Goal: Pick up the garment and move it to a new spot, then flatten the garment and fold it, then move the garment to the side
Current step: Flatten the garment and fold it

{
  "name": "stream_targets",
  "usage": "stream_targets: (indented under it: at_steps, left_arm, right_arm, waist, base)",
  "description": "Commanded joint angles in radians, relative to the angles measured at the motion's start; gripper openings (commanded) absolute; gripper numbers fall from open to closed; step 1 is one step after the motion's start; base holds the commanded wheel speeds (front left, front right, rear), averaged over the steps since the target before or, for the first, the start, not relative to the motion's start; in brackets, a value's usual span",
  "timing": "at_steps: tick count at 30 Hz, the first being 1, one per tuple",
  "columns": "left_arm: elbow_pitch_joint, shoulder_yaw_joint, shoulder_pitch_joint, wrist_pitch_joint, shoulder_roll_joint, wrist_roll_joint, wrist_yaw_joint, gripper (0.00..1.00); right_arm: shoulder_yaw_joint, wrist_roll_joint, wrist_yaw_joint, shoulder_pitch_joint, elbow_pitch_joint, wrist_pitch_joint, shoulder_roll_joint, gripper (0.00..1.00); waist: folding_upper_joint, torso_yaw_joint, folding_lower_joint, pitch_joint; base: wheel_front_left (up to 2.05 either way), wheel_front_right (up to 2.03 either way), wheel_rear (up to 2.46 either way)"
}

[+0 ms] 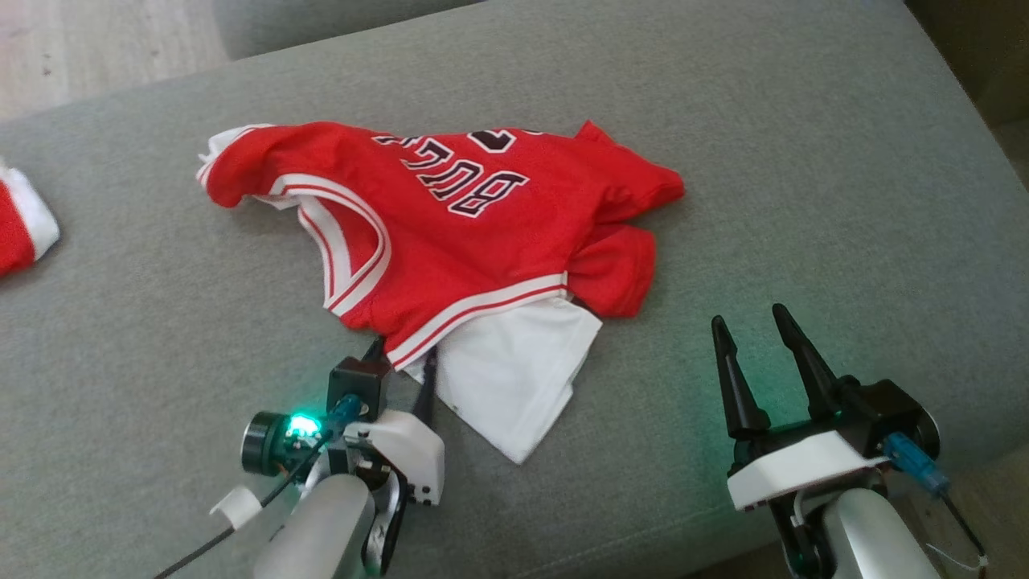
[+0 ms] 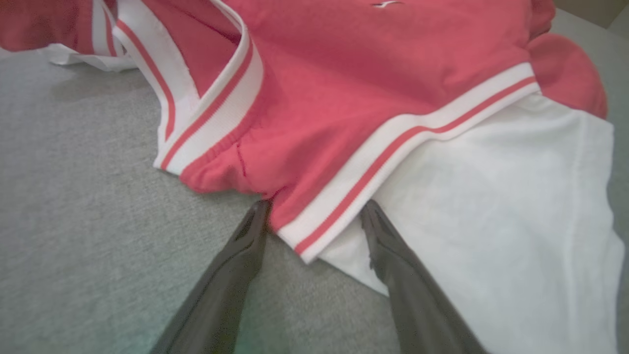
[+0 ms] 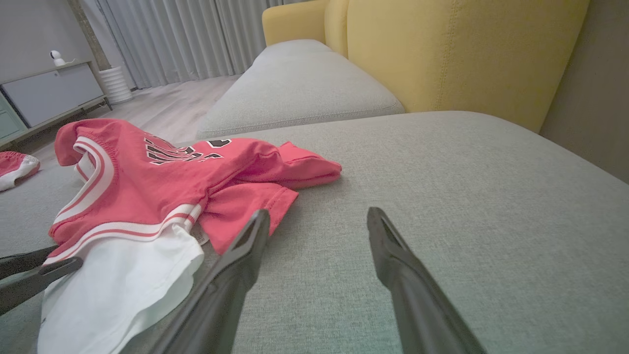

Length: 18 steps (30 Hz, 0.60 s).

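At the far left edge of the grey cushion (image 1: 804, 201) lies a small red and white cloth (image 1: 20, 225), well apart from everything else.

The left claw (image 2: 314, 210) sits low at the near edge of the shirt (image 1: 458, 241), its two dark fingers spread wide apart and clamped on nothing. They straddle the corner of the red-and-white striped hem. In the left wrist view, the left fingertip (image 2: 258, 214) meets the edge of the red fold, while the other fingertip rests against the white layer just below the hem stripe. The hem corner lies between them, ungripped.

The shirt itself lies crumpled on the middle of the cushion. It is red with white striped trim and black lettering, which the head view shows upside down. A white panel sticks out from under the hem toward the robot, and a red sleeve is bunched at the shirt's right side.

The right claw (image 1: 748, 318) stands to the right of the shirt, apart from it. Its fingers are spread wide over bare cushion, holding and touching nothing.
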Motion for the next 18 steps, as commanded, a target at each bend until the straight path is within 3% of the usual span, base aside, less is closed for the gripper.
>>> stream_targets:
  at_steps: [1,2,3,4,11,18]
  left_arm:
    - [0.0,0.027,-0.032,-0.003,0.004,-0.004,0.005,0.45]
    - [0.0,0.027,-0.032,-0.003,0.004,-0.004,0.005,0.45]
    - [0.003,0.024,-0.034,-0.007,0.003,-0.004,0.003,0.15]
    - [0.004,0.022,-0.036,-0.014,0.003,-0.003,0.002,0.0]
    - [-0.024,0.029,-0.016,-0.077,0.005,-0.017,0.01,0.0]
    - [-0.124,0.105,0.08,-0.112,0.083,-0.057,0.056,0.0]
  right_arm:
    - [0.028,0.01,0.004,-0.033,-0.032,-0.011,-0.005,1.0]
    - [0.028,0.01,0.004,-0.033,-0.032,-0.011,-0.005,1.0]
    - [0.029,0.012,0.004,-0.033,-0.032,-0.011,-0.005,1.0]
    - [0.028,0.014,0.004,-0.032,-0.032,-0.011,-0.005,1.0]
    - [-0.005,0.009,0.004,-0.007,-0.025,-0.011,-0.005,1.0]
    - [-0.038,-0.003,0.004,0.019,-0.018,-0.011,-0.005,1.0]
  waist:
    - [0.0,-0.014,-0.0001,0.006]
    - [0.0,-0.014,-0.0001,0.006]
    - [0.0,-0.017,-0.0001,0.005]
    - [0.0,-0.018,-0.0001,0.003]
    - [0.0,0.015,-0.0001,-0.04]
    - [0.0,0.098,-0.0001,-0.094]
  base:
    - [0.0,0.0,0.0]
    - [0.0,0.0,0.0]
    - [0.0,0.0,0.0]
    - [0.0,0.0,0.0]
    - [0.0,0.0,0.0]
    - [0.0,0.0,0.0]
